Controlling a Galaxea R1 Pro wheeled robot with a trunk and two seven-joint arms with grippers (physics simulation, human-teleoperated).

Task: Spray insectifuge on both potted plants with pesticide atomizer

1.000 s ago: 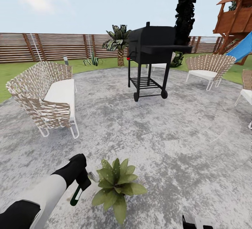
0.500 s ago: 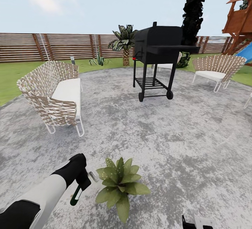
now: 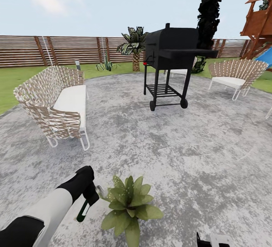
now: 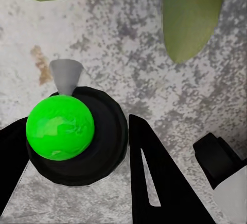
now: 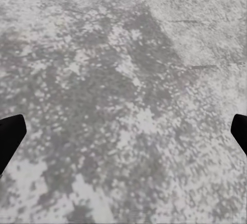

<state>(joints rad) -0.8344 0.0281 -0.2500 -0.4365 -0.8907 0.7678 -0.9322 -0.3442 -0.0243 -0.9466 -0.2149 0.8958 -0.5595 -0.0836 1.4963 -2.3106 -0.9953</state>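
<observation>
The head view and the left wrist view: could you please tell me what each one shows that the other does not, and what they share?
Head view alone: a wicker sofa, a black grill, the slatted fence, lawn, and the whole potted plant beside the left gripper.

Left wrist view alone: the pesticide atomizer seen end-on, its round dark body with a bright green centre, between the gripper's dark fingers.

Both: the held atomizer, the plant's leaves and the grey stone patio.

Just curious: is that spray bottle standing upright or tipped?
Tipped: the pesticide atomizer hangs from the left gripper, spray head up, angled beside the potted plant.
</observation>
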